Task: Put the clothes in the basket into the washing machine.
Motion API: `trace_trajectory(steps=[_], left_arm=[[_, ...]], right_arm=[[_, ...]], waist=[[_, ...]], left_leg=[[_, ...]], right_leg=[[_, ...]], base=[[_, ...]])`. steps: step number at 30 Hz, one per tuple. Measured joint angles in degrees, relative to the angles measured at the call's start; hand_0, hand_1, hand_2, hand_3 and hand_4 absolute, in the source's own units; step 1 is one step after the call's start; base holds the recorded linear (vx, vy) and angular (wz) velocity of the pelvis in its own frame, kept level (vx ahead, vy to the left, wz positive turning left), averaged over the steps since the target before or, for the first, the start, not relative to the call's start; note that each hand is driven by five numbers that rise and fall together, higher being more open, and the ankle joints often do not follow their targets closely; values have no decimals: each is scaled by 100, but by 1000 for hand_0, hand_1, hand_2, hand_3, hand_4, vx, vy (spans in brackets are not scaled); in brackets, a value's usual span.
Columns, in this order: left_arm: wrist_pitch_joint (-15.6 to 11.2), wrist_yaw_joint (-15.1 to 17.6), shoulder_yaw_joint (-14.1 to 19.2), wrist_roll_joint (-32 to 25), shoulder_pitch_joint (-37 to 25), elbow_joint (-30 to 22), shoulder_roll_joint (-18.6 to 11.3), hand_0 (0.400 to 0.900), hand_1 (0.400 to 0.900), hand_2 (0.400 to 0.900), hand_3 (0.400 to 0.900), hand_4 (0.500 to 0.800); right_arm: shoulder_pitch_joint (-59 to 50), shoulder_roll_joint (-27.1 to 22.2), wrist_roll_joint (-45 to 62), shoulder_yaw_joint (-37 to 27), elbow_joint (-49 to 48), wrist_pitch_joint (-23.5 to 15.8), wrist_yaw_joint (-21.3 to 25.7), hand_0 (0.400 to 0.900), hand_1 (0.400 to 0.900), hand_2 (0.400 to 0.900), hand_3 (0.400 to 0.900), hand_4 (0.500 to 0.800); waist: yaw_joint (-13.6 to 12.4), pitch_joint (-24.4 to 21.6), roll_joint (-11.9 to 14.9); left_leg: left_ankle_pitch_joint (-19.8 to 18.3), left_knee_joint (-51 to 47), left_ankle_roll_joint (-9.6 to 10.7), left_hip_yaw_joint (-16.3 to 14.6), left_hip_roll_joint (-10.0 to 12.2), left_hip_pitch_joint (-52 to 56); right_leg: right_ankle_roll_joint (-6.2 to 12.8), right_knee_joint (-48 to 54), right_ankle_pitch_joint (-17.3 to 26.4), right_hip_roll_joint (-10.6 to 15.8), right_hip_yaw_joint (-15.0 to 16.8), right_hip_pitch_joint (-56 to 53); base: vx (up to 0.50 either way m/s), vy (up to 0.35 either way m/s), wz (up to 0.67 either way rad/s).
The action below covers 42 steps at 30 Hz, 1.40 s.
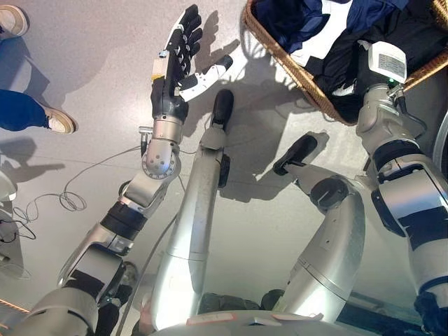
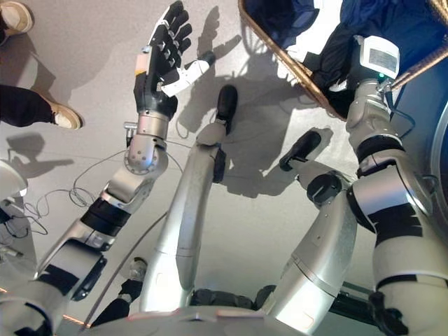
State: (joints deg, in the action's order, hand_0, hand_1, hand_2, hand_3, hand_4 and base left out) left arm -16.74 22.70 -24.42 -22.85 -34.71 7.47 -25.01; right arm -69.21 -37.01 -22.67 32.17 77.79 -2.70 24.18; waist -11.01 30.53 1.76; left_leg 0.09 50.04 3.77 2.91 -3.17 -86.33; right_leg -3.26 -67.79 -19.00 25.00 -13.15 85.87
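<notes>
Basket (image 1: 294,70): on floor, upper right, full of dark clothes (image 1: 294,21); none loaded, washer barely seen. Right hand (image 1: 350,66): inside basket, fingers hidden, state untellable. Left hand (image 1: 180,45): spread, empty, above floor. Task barely begun.

The dark left hand (image 1: 180,52) was up over the grey floor (image 1: 91,77), fingers spread out straight and holding nothing. The right arm reached into the brown woven wicker basket (image 1: 294,66), its hand buried somewhere in the pile of dark blue, black and white clothes (image 1: 329,31). A person's blue trouser leg and tan shoe (image 1: 59,120) showed at the left edge.
</notes>
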Motion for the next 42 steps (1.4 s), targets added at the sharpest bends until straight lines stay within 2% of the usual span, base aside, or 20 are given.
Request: trace_trajectory(steps=[14, 16, 22, 27, 29, 32, 36, 38, 42], left_arm=[[21, 20, 79, -68, 99, -33, 17, 900, 900, 900, 900, 800], [32, 68, 194, -63, 213, -33, 30, 900, 900, 900, 900, 800], [40, 250, 632, 46, 565, -119, 73, 900, 900, 900, 900, 800], [63, 304, 724, 62, 644, -111, 185, 900, 900, 900, 900, 800], [120, 315, 805, 66, 697, -108, 197, 900, 900, 900, 900, 800], [191, 402, 1000, 109, 868, -76, 208, 900, 900, 900, 900, 800], [209, 454, 1265, 228, 1000, -108, 181, 900, 900, 900, 900, 800], [283, 456, 1310, 230, 1010, -73, 193, 900, 900, 900, 900, 800], [293, 469, 1329, 278, 1052, 79, 203, 900, 900, 900, 900, 800]], right_arm=[[-23, -25, 178, -288, -116, 14, -100, 400, 400, 400, 400, 500], [168, -18, 359, -322, -476, -14, -96, 400, 400, 400, 400, 500], [626, -50, 581, -486, -1974, -138, -8, 400, 400, 400, 400, 500], [939, -214, 575, -565, -2767, -199, 40, 400, 400, 400, 400, 500], [1163, -268, 574, -775, -3149, -193, 33, 400, 400, 400, 400, 500], [1714, -294, 575, -1179, -3871, -241, 91, 400, 400, 400, 400, 500], [2117, -292, 604, -1685, -4392, -276, 192, 400, 400, 400, 400, 500], [2384, -97, 927, -2243, -4618, -290, 221, 400, 400, 400, 400, 500], [2694, 126, 1531, -2813, -4893, -506, 513, 400, 400, 400, 400, 500]], waist=[[-91, 3, -14], [-17, 4, -16], [314, -4, -18], [602, -4, -16], [675, 4, 7], [841, -14, 49], [980, -126, 217], [1026, -111, 249], [1158, -131, 283]], left_leg=[[-138, 292, -101, -59, 5, 80], [-141, 246, -128, -72, 19, 281], [-182, 22, -239, -122, 178, 723], [-210, -181, -320, -123, 245, 1069], [-210, -291, -347, -135, 303, 1249], [-193, -652, -388, -157, 338, 1720], [-195, -887, -443, -295, 493, 1883], [-148, -975, -430, -363, 517, 2057], [-233, -1044, -479, -519, 534, 2316]], right_leg=[[8, -115, -19, 29, 21, -178], [21, -7, -10, 6, 1, -393], [232, 537, 237, -236, -25, -921], [377, 1020, 416, -387, -131, -1416], [390, 1246, 489, -484, -177, -1642], [580, 1721, 664, -596, -146, -2107], [598, 2157, 839, -759, -142, -2276], [613, 2303, 932, -805, -128, -2441], [637, 2462, 991, -857, 28, -2597]], base=[[-2, 7, -4], [-28, 20, -21], [-34, 42, -19], [-14, 11, -10], [-12, 25, -13], [-49, 48, -20], [-50, 43, -20], [20, 25, -11], [22, 37, -16]])
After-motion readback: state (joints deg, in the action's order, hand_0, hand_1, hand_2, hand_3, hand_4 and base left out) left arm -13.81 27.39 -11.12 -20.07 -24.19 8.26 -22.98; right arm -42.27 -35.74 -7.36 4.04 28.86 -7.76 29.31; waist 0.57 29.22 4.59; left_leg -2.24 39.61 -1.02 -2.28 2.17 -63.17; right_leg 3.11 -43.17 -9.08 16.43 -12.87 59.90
